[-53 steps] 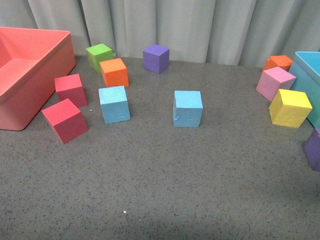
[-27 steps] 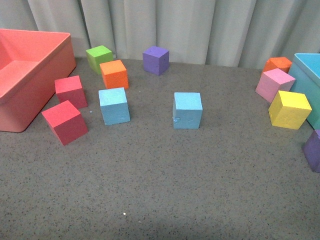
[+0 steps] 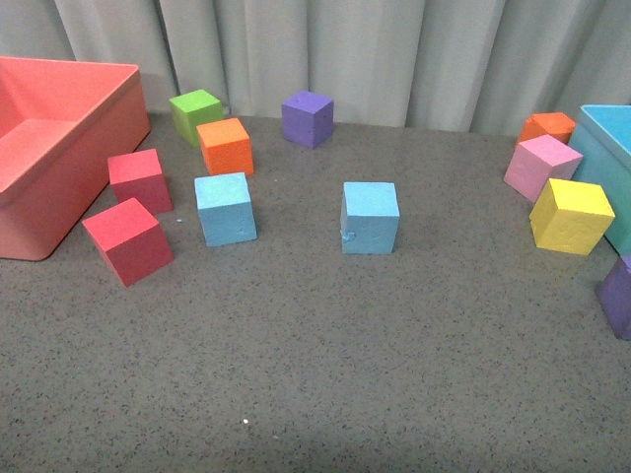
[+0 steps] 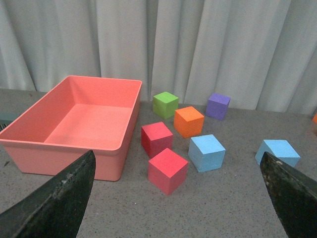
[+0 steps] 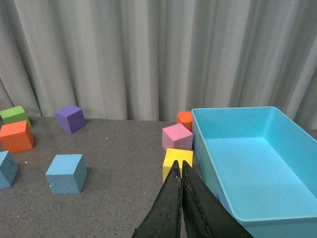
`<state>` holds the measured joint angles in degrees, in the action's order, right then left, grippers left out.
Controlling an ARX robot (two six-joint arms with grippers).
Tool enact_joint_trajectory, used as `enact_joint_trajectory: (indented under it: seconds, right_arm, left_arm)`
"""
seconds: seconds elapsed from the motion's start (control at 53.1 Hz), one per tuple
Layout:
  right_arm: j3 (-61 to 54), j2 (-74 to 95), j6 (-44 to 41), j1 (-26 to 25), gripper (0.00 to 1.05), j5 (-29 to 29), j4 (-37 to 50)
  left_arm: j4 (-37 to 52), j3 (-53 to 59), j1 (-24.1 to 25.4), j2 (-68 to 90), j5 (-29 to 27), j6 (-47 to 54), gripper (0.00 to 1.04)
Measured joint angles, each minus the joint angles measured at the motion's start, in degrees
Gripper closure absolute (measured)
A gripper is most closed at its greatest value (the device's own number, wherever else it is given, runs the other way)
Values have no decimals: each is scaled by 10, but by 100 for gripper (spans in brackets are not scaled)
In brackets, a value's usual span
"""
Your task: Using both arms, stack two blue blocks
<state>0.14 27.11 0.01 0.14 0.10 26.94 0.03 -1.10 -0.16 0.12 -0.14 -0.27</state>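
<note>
Stacking not started: left sky-blue foam cube [image 3: 226,207] and chipped sky-blue foam cube [image 3: 371,217] sit apart on grey desk [image 3: 315,374]. Left tool [image 4: 177,154] gapes wide, empty, probably readied for grasping; right tool [image 5: 179,168] sits pinched together, empty.

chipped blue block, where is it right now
In the front view the chipped blue block sits centrally, right of the other blue block and apart from it.

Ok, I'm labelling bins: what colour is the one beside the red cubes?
Coral pink bin, seen best in the left wrist view.
</note>
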Motion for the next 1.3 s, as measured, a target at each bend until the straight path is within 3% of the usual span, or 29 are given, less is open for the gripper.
enact_joint_trajectory:
  seconds: [0.263, 0.847, 0.941, 1.054, 1.223, 1.298]
  right_arm:
    - [0, -82, 0, 0, 104, 0, -79]
    - [0, -172, 0, 0, 104, 0, -168]
    - [0, -246, 0, 0, 104, -2, -262]
    - [0, -268, 0, 0, 103, -2, -267]
    - [0, -268, 0, 0, 69, -2, -268]
    - [0, -269, 0, 0, 59, -2, -268]
  left_arm:
    - [0, 0, 0, 0, 0, 0, 7]
    - [0, 0, 0, 0, 0, 0, 7]
    - [0, 0, 0, 0, 0, 0, 7]
    - [0, 0, 0, 0, 0, 0, 7]
    - [0, 0, 0, 0, 0, 0, 7]
    - [0, 0, 0, 0, 0, 0, 7]
